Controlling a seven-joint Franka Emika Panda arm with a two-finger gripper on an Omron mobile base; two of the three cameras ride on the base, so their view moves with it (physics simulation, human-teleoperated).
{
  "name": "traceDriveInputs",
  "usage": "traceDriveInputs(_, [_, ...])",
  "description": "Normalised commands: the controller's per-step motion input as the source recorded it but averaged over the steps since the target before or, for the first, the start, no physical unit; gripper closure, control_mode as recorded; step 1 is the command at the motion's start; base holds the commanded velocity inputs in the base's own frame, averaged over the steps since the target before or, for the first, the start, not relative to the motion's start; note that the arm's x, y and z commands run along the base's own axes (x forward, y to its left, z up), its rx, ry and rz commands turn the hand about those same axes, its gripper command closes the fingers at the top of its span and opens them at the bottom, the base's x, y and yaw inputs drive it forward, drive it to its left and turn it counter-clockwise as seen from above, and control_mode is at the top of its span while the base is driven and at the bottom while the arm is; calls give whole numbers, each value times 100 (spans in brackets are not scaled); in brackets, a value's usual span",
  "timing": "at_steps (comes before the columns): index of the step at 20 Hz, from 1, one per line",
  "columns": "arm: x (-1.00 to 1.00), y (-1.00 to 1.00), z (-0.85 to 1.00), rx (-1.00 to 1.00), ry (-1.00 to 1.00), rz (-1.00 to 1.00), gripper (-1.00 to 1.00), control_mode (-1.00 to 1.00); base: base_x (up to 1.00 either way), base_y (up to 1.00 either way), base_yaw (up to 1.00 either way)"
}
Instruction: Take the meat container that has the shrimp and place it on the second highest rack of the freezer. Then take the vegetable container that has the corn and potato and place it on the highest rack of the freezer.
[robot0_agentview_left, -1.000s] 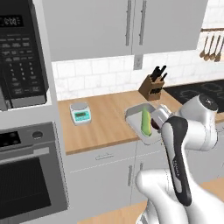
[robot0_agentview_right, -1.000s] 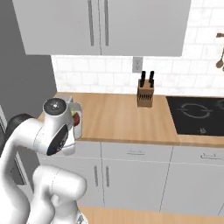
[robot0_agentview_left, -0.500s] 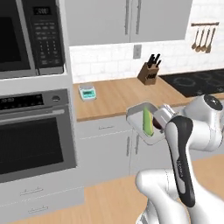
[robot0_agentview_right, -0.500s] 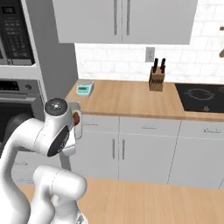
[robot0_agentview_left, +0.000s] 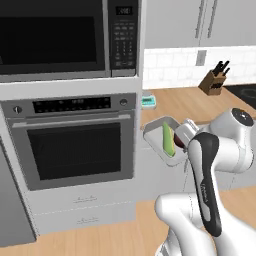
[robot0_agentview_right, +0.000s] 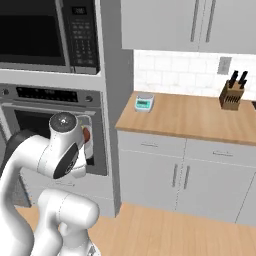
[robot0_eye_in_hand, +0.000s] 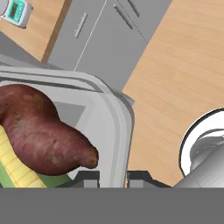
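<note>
The vegetable tray (robot0_agentview_left: 161, 141), carrying the corn (robot0_agentview_left: 167, 139) and the potato (robot0_eye_in_hand: 43, 130), is hanging in the air in front of the wall oven (robot0_agentview_left: 75, 140), well off the counter (robot0_agentview_right: 195, 116). The gripper (robot0_eye_in_hand: 113, 177) is pinching the tray's rim, its jaws nearly closed on the thin wall. This looks like the second step, the carry to the freezer. Next, the base needs to bring the freezer into reach so the tray can go on the top shelf.

wood counter (robot0_agentview_right: 200, 117) beside the oven stack

a small scale (robot0_agentview_right: 144, 102) sits at its left end, a knife block (robot0_agentview_right: 231, 96) stands well apart by the wall.
</note>
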Motion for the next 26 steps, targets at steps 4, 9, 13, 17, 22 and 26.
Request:
traceDriveInputs(4, [0,0,0,0,0,0,100,100,-15,100,5])
traceDriveInputs(9, [0,0,0,0,0,0,100,100,8,100,0])
traceDriveInputs(13, [0,0,0,0,0,0,100,100,5,100,-3])
traceDriveInputs(17, [0,0,0,0,0,0,100,100,0,100,-4])
traceDriveInputs(22, [0,0,0,0,0,0,100,100,0,100,-4])
traceDriveInputs(26, [0,0,0,0,0,0,100,100,0,100,-3])
